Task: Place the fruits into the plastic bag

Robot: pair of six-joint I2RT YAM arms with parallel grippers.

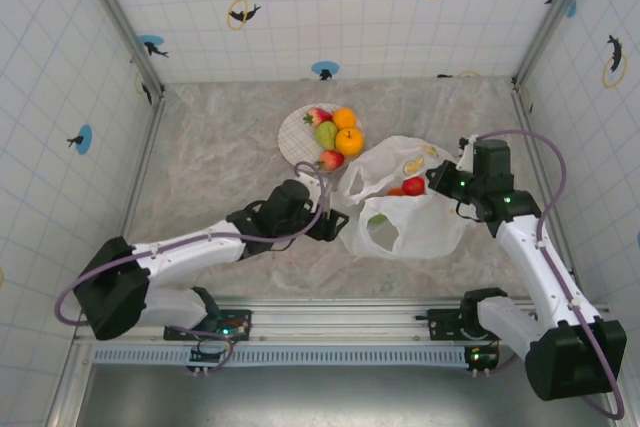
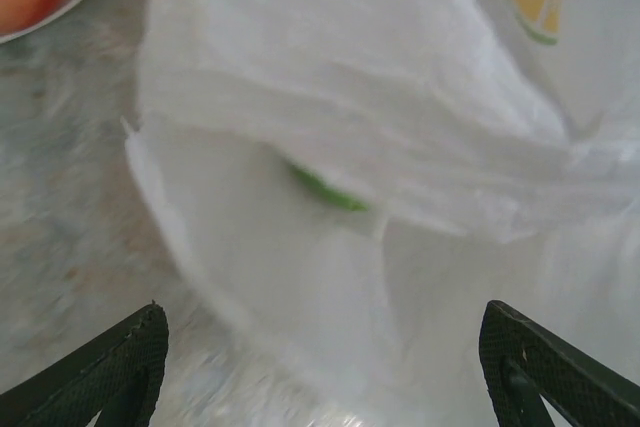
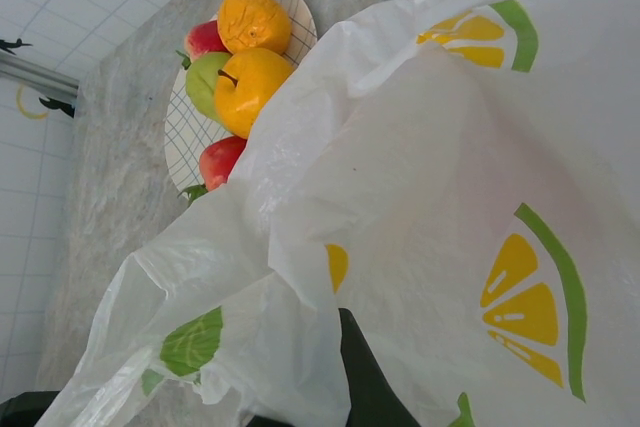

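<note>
Crinkly white plastic bag [image 1: 415,222] lies toward four o'clock on the worktop [image 1: 220,147]. My right claw [image 1: 438,180] is clamped together on its rim, I judge to keep the mouth up for loading. My left claw [image 1: 333,224] stands apart and empty at the bag's nine o'clock. Red and orange fruit [image 1: 413,186] sits inside; the other fruits [image 1: 346,140] are on the plate [image 1: 292,137] at eleven o'clock.
</note>
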